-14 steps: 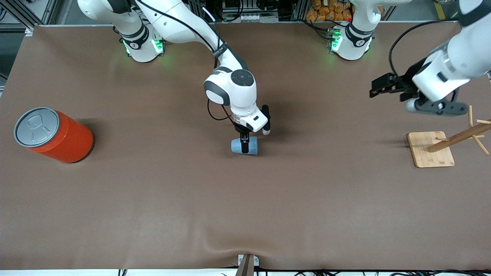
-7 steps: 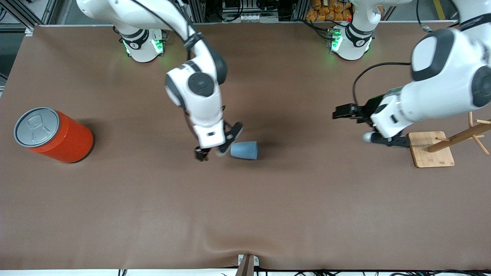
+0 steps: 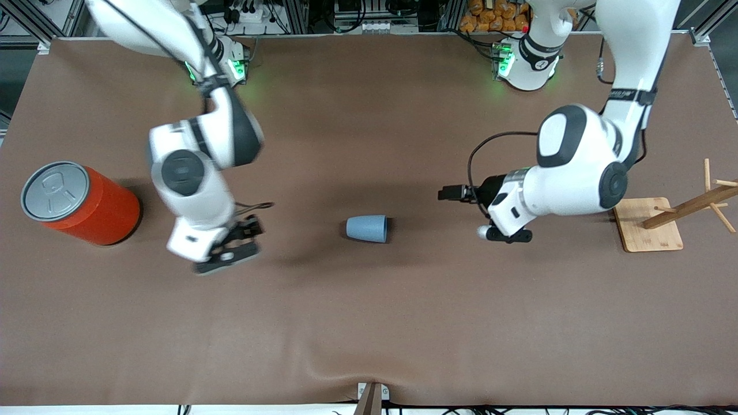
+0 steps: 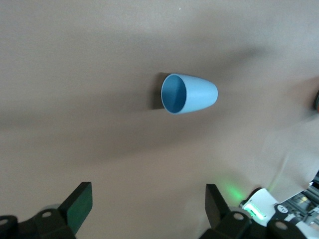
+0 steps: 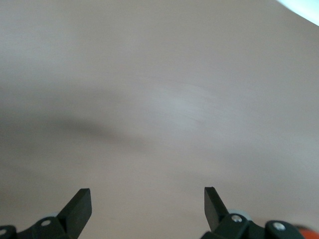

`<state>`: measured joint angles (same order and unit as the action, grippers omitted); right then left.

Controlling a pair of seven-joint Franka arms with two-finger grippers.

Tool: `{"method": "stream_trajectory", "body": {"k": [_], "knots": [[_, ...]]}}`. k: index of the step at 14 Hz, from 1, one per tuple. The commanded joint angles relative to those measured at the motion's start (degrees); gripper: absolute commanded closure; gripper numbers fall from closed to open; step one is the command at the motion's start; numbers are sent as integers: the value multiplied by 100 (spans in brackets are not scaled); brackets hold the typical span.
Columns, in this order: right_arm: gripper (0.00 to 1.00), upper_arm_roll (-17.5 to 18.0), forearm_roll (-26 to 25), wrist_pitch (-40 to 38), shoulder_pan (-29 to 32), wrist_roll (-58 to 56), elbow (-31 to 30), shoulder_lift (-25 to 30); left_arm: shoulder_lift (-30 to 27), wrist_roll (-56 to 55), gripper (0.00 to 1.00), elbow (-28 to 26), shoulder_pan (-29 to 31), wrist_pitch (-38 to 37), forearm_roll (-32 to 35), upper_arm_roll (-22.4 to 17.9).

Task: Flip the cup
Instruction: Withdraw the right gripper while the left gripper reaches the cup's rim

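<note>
brown cloth covers my whole table [image 3: 369, 323]. the small light-blue tapered plastic cup [image 3: 367, 228] lies on its side at the middle, touched by nothing. a second ago my right gripper [image 3: 245, 230] was open at the cup; now that gripper, fingers apart, has swung off between the cup and the large orange cylindrical can [image 3: 81, 203]. my left gripper [image 3: 452, 192], fingers spread, has moved in beside the cup, so i judge the flip passes to it.
</note>
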<state>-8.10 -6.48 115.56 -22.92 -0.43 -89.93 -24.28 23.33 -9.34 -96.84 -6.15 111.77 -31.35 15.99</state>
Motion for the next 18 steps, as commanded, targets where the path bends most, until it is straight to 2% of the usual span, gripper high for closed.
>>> {"method": "stream_trajectory", "body": {"k": [1, 3, 9, 12, 15, 18], "knots": [[0, 150, 417, -225, 734, 122, -560, 703, 285, 29, 0, 78, 35, 326, -300, 27], [0, 142, 1015, -917, 1130, 105, -710, 1134, 461, 29, 0, 78, 26, 538, -686, 36], [0, 177, 1218, -2167, 1982, 201, -702, 2058, 918, 923, 0, 78, 26, 591, -1723, 54], [0, 396, 1334, -2739, 2264, 560, -422, 2164, 1243, 2020, 0, 52, 9, 679, -2583, 54], [0, 818, 1308, -3249, 2765, 519, 0, 2156, 1533, 2795, 0, 87, -26, 697, -3252, 54], [0, 766, 1063, -3268, 2793, -42, 19, 2164, 1771, 3481, 0, 113, -210, 837, -3921, 45]]}}
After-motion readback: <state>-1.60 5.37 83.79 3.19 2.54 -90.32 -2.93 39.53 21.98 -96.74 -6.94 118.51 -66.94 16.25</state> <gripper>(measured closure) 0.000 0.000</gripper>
